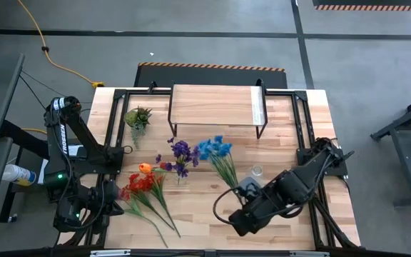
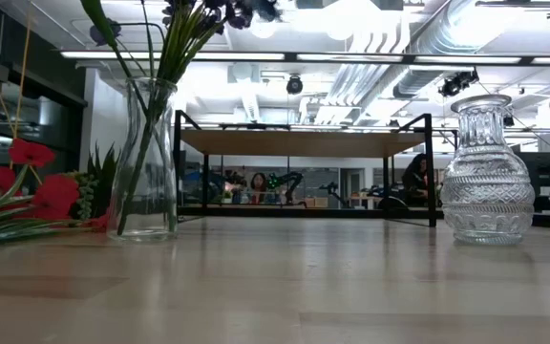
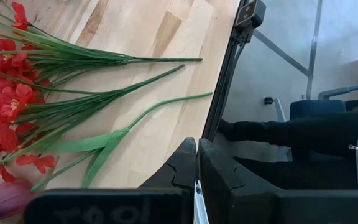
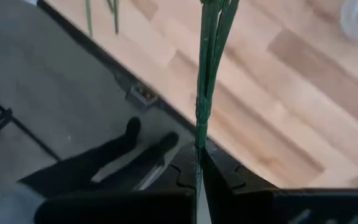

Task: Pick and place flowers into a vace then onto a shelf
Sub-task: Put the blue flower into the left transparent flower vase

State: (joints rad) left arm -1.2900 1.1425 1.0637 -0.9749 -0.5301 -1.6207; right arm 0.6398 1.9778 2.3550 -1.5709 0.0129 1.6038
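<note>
Blue flowers [image 1: 216, 150] have their stems running back to my right gripper [image 1: 240, 191], which is shut on them near the table's near edge. Purple flowers [image 1: 182, 155] stand in a clear glass vase [image 2: 146, 162]. An empty ribbed glass vase [image 2: 488, 172] stands right of it. Red flowers [image 1: 140, 187] with one orange bloom [image 1: 145, 168] lie flat on the table, also showing in the left wrist view [image 3: 17, 106]. My left gripper [image 3: 196, 180] is slightly open and touches nothing, just left of the red flowers' stems. The shelf [image 1: 216, 106] stands on thin black legs at the far edge. My right gripper pinches the blue flowers' bunched green stems near their cut end [image 4: 199, 134] between its two shut fingers. The stems run straight on away from the fingers, in line with them. No part of the spray shows on the tabletop in the low view.
A small spiky green plant [image 1: 138, 118] stands left of the shelf. A black metal frame [image 1: 302, 121] runs along the table's sides. People sit in the room far behind the shelf [image 2: 256, 183]. Bare wood lies between the two vases.
</note>
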